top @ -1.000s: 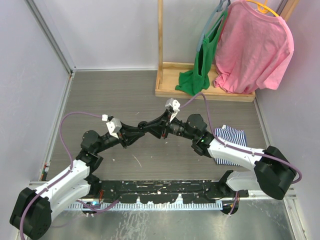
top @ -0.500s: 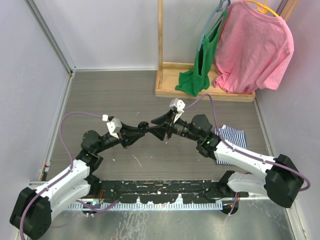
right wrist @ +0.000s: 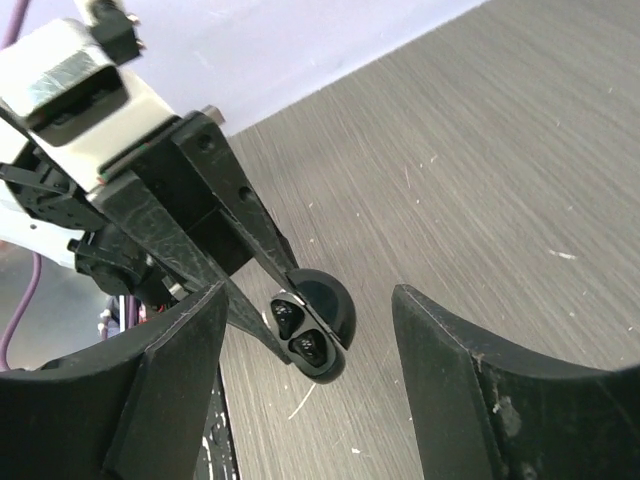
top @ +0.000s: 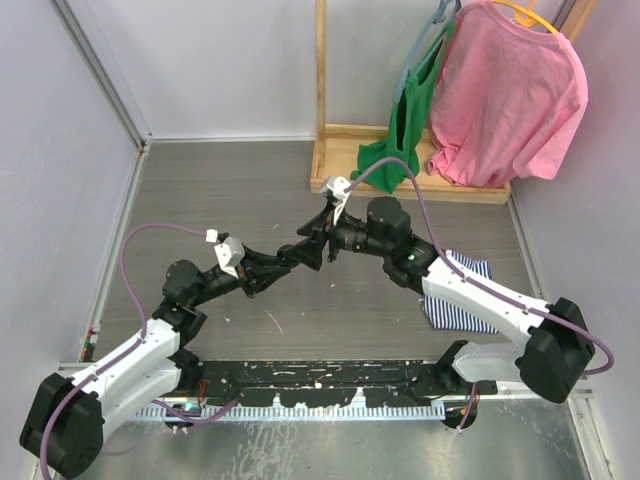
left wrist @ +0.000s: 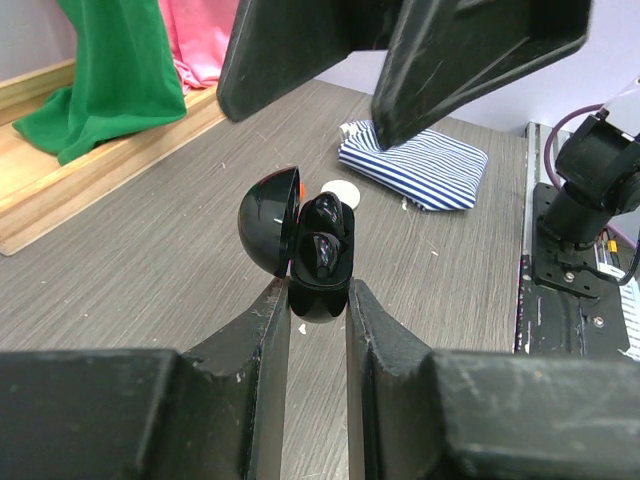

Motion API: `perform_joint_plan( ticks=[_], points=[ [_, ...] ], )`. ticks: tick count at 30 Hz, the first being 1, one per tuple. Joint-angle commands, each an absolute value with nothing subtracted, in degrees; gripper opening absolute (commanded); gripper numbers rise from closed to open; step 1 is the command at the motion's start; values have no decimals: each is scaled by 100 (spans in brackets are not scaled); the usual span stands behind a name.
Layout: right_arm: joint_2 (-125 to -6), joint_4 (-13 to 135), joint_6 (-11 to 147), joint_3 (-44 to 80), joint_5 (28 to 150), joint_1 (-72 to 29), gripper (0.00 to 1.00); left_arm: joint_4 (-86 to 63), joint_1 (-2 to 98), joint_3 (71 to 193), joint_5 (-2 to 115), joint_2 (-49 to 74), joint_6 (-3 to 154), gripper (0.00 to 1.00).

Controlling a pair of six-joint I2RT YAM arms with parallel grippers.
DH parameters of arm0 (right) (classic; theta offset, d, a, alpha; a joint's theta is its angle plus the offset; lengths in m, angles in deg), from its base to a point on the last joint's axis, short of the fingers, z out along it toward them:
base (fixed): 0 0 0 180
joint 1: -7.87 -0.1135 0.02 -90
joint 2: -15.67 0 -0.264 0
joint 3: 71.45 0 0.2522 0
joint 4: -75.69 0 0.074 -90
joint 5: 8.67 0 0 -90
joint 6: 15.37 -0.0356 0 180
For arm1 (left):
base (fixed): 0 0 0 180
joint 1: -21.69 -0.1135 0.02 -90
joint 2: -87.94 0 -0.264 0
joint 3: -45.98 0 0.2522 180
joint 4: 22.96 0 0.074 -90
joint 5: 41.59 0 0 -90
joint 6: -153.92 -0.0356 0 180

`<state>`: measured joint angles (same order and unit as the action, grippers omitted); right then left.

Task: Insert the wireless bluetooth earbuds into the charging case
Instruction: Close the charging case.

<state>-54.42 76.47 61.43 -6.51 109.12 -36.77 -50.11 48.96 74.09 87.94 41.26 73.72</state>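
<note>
We kept the left end effector (left wrist: 318, 300) clamped on the open case (left wrist: 268, 220) at frame centre. The right end effector (right wrist: 305, 300) spread open, leaving both earbuds (left wrist: 322, 245) seated inside; insertion appeared complete.

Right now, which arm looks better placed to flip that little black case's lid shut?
The right, probably. Its jaws stand open and empty, facing the charging case, while the left jaws are clamped on it, with the earbuds seated and the lid open.
</note>
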Motion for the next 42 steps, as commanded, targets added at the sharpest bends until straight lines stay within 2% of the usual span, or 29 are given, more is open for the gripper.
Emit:
perform_joint_plan(
  ticks=[1,10,19,42],
  points=[
    [-5726,7110,6114,-180,11284,-3533,73,-5381,4913,7487,8920,4184,7341,0],
    [-6278,6817,5948,155,12097,-3487,73,-5347,4911,7503,8915,4173,7333,0],
    [-6303,7063,5883,179,12621,-3493,72,-5302,4912,7538,8919,4119,7327,0],
    [-5692,7427,6114,-176,12525,-3404,72,-5185,4916,7605,8879,4006,7323,0]
  ],
)
